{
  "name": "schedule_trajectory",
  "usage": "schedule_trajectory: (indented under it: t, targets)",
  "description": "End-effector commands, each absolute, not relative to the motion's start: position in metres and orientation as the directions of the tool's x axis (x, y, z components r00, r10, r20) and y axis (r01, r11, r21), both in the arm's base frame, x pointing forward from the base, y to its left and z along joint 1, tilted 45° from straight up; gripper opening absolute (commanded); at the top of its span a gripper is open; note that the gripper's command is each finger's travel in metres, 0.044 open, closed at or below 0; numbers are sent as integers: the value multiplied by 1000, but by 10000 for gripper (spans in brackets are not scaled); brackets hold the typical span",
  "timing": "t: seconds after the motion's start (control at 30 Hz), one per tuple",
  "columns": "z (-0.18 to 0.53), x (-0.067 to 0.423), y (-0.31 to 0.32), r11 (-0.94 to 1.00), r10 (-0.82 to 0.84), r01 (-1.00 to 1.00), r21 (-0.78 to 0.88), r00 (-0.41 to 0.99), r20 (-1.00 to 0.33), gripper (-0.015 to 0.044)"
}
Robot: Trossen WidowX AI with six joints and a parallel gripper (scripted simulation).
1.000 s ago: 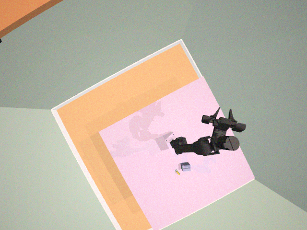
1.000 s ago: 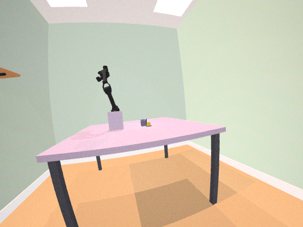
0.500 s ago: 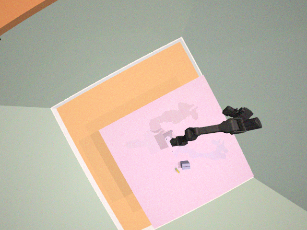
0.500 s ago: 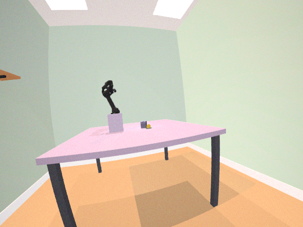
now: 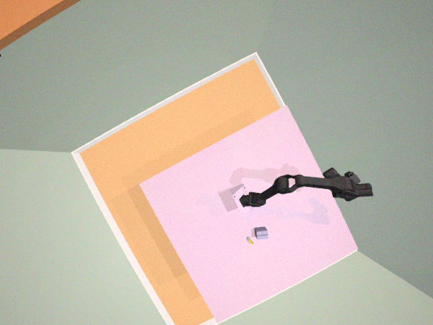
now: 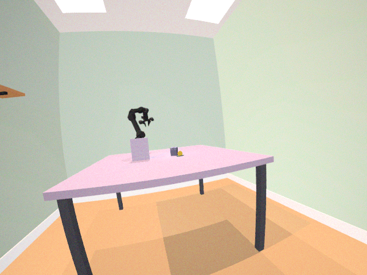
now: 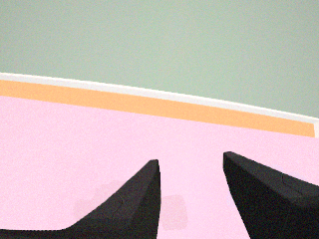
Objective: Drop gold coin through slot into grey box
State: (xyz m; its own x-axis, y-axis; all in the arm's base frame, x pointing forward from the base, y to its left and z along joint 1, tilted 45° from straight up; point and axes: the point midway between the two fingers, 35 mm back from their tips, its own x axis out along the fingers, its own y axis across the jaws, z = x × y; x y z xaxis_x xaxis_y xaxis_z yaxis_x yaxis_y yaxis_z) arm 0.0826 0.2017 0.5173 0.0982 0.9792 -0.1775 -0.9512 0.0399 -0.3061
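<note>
The gold coin [image 5: 249,240] [image 6: 179,153] stands on edge in its small dark-green holder [image 6: 180,156] on the pink table. The grey box [image 5: 260,232] [image 6: 173,151] stands right beside it. My gripper [image 5: 367,190] [image 6: 146,120] [image 7: 190,163] hangs high above the table, well away from the coin and the box. Its fingers are partly drawn in with a clear gap between them and nothing in it. In the wrist view I see the two dark fingers, the table surface and the wall; the coin and box are out of that view.
The arm stands on a pale block-shaped pedestal [image 5: 231,197] [image 6: 139,149] on the pink table [image 5: 279,279] [image 6: 148,174]. The table edge runs well away from the pedestal. An orange floor and green walls surround the table.
</note>
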Motion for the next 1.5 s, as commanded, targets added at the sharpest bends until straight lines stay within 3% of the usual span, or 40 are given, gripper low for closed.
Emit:
schedule_trajectory:
  t: [0.0, 0.27, 0.83, 1.17, 1.47]
  targets:
    - [494, 128, 215, 93, 955, -962, -258, 160, -251, 161]
    - [434, 229, 213, 255, 858, -949, -186, 310, -408, 161]
    - [256, 396, 119, 592, 633, -796, 125, 363, -683, 161]
    - [120, 424, 27, 704, 590, -612, 360, 223, -776, 161]
    - [-13, 385, -60, 729, 652, -336, 596, 79, -754, 161]
